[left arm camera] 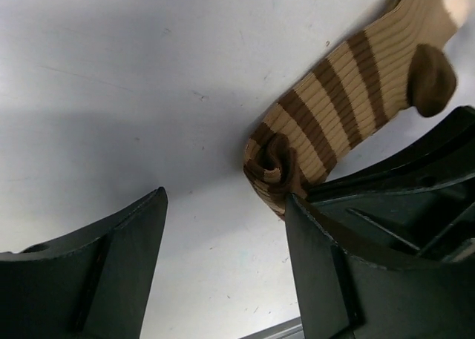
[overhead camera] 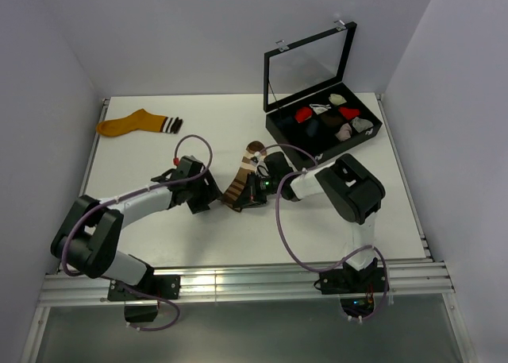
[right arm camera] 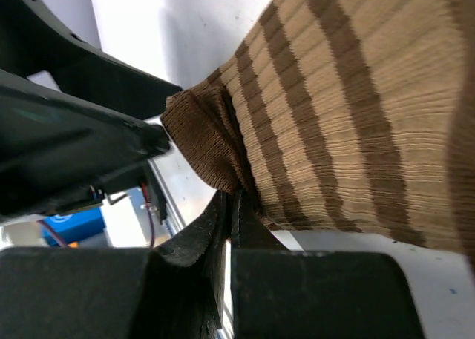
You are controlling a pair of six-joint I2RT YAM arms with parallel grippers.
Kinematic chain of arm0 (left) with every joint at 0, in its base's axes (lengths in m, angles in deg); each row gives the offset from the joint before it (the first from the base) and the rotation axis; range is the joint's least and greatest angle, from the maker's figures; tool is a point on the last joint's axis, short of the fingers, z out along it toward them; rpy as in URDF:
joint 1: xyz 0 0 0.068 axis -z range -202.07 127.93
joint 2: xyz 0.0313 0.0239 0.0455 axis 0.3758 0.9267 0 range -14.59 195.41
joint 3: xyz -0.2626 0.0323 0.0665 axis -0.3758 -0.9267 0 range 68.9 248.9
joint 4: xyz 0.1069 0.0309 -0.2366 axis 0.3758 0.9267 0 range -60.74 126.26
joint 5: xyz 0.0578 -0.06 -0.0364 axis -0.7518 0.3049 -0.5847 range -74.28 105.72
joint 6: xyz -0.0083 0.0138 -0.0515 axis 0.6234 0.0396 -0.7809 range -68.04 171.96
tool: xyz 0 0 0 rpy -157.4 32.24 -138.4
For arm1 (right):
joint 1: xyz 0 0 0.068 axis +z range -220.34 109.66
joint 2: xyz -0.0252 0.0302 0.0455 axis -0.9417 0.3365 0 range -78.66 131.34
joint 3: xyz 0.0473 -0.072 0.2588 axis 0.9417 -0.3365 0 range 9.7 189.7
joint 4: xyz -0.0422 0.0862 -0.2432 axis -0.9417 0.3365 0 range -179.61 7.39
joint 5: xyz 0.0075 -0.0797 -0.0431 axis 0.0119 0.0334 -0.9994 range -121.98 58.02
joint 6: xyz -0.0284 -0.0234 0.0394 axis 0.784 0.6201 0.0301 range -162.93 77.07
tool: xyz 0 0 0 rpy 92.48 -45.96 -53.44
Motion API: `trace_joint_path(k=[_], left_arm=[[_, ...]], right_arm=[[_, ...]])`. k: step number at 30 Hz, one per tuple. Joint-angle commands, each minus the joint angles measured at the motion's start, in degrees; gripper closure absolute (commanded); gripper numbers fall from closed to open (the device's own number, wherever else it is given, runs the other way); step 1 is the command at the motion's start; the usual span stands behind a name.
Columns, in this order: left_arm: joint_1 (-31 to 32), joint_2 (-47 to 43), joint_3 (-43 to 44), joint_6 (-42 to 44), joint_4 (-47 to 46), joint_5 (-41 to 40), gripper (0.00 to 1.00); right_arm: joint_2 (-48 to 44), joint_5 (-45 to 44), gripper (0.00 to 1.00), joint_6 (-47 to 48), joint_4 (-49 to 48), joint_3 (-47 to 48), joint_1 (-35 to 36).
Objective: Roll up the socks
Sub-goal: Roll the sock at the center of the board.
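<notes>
Brown striped sock (overhead camera: 240,175) at centre of tabletop (overhead camera: 135,168), long axis slanting from bunched near-left end up to far-right toe. Bunched end pinched in closed jaws of right gripper (right arm camera: 230,205); left gripper (left arm camera: 223,205) just left of it, jaws spread wide (nothing between them). Mustard sock (overhead camera: 135,123) far left, well apart.

The left arm (overhead camera: 139,204) and right arm (overhead camera: 353,190) have fat black joints with smooth white tubes between them. Thin purple cables (overhead camera: 278,212) loop along both. The fingers (left arm camera: 111,272) are black and curved.
</notes>
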Motion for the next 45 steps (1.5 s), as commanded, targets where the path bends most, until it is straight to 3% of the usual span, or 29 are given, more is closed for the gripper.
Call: trace_joint_path(k=[1, 18, 26, 29, 31, 33, 36, 41, 45], left_arm=[[1.0, 1.8, 1.6, -0.9, -3.8, 1.4, 0.3], [1.2, 9.6, 5.7, 1.0, -1.3, 0.9, 0.44], [1.2, 12.6, 9.3, 3.0, 4.4, 0.1, 0.74], [1.2, 14.1, 12.9, 4.5, 8.2, -0.4, 0.88], [1.2, 15.4, 14.8, 6.0, 10.3, -0.6, 0.93], [1.2, 17.2, 18.0, 7.7, 14.4, -1.3, 0.96], [1.2, 19.1, 21.9, 9.4, 19.5, -2.6, 0.98], [1.2, 21.4, 27.0, 11.5, 24.4, -3.5, 0.99], [1.2, 23.4, 28.9, 12.2, 26.5, -2.8, 0.98]], right_arm=[[2.0, -0.2, 1.0, -0.9, 2.1, 0.2, -1.1], [2.6, -2.3, 1.0, 1.2, 7.0, 3.2, -1.5], [0.5, -4.8, 1.0, 3.6, 9.0, 3.7, -1.2], [-2.1, -8.0, 0.92, 7.1, 10.6, 4.0, -0.1], [-4.7, -11.9, 0.81, 11.1, 12.7, 4.2, 1.3], [-7.8, -14.9, 0.67, 13.6, 13.6, 4.1, 2.4], [-12.4, -22.7, 0.56, 19.1, 15.6, 3.7, 5.1], [-19.3, -40.2, 0.53, 27.6, 13.9, 0.4, 12.1], [-21.4, -49.5, 0.52, 35.0, 12.2, 0.2, 18.4]])
